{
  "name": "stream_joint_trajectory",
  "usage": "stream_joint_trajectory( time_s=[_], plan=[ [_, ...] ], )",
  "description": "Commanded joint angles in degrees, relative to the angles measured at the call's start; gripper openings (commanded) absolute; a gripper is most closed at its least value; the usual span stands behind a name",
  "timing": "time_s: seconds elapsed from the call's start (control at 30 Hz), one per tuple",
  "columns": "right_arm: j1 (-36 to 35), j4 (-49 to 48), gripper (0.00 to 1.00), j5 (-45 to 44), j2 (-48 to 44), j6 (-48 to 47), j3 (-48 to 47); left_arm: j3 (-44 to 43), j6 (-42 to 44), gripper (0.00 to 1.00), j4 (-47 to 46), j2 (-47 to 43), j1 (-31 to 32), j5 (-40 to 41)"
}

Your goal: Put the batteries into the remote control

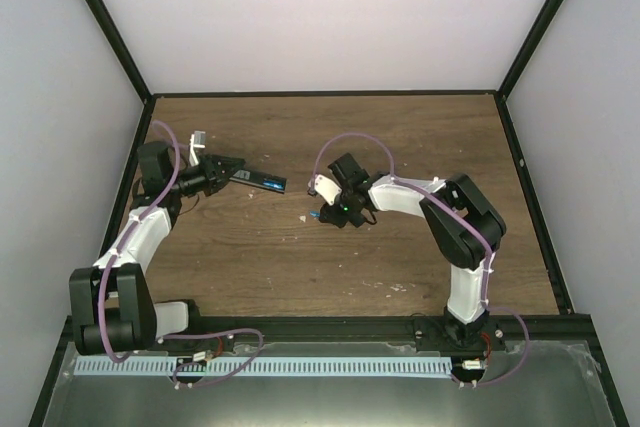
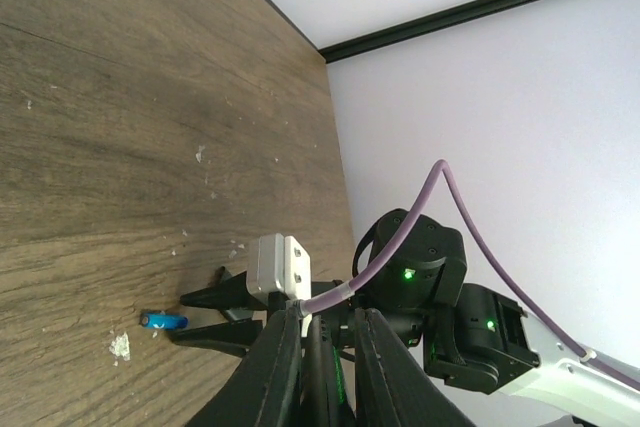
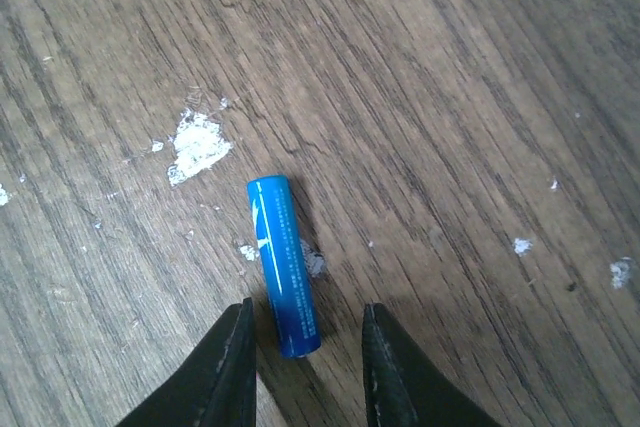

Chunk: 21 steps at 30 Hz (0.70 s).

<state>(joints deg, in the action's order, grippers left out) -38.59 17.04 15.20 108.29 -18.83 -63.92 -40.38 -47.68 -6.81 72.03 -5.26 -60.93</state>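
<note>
One blue battery [image 3: 283,265] lies flat on the wooden table [image 3: 480,97]. My right gripper [image 3: 306,315] is open just over it, with the battery's near end between the two fingertips and nearer the left one. In the top view that battery [image 1: 316,214] sits just left of the right gripper [image 1: 324,213]. It also shows in the left wrist view [image 2: 163,320]. My left gripper [image 1: 222,175] is shut on one end of the black remote control [image 1: 258,181], which sticks out to the right. A blue streak shows in the remote; I cannot tell if it is the second battery.
White scuff marks [image 3: 200,142] dot the table near the battery. A black frame rail [image 1: 130,167] runs close behind the left arm, and pale walls close in the back and both sides. The right arm's elbow [image 1: 465,217] stands to the right of the battery.
</note>
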Motion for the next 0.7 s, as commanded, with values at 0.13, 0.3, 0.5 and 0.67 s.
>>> stream_joint_trajectory(
  time_s=[0.13, 0.3, 0.5, 0.67],
  plan=[
    [-0.78, -0.6, 0.21, 0.02, 1.01, -1.08, -1.67, -0.46, 0.1, 0.0, -1.86, 1.16, -0.31, -2.0],
    [-1.2, -0.38, 0.19, 0.16, 1.88, -1.3, -1.64, -0.57, 0.22, 0.0, -1.9, 1.4, -0.28, -2.41],
    [-1.72, 0.1, 0.16, -0.28, 2.23, -1.3, -1.64, -0.61, 0.44, 0.0, -2.09, 2.04, -0.28, -2.78],
    [-1.75, 0.69, 0.12, -1.13, 2.47, -0.8, -1.6, -1.03, 0.79, 0.0, -2.07, 2.69, -0.34, -3.13]
  ],
)
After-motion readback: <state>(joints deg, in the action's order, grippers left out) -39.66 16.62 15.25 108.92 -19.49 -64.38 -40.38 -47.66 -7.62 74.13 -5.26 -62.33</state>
